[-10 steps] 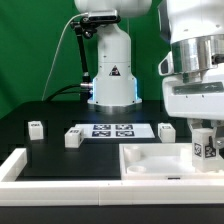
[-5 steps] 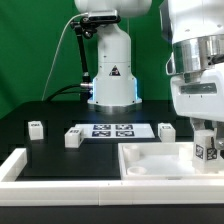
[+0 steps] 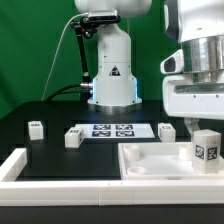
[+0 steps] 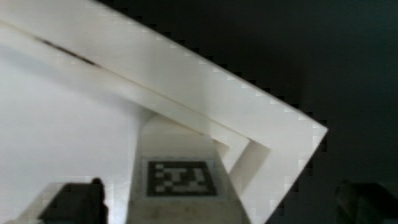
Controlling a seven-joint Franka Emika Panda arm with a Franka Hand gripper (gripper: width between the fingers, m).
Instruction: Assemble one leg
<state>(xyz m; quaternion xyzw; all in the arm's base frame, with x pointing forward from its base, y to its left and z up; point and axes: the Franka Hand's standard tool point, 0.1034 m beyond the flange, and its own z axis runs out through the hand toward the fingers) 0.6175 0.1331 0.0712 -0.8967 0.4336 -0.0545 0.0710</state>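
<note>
The leg, a short white post with a marker tag on its face, stands upright in the corner of the white tray-like part at the exterior view's right. My gripper hovers just above it, open. In the wrist view the leg sits between the two dark fingertips, with a gap on each side. The tray's raised rim runs diagonally behind it.
Three more small white posts stand on the black table. The marker board lies at the middle back. The robot base stands behind it. A white border rail runs along the front left.
My gripper has let go of the leg. The leg stays standing in the tray corner.
</note>
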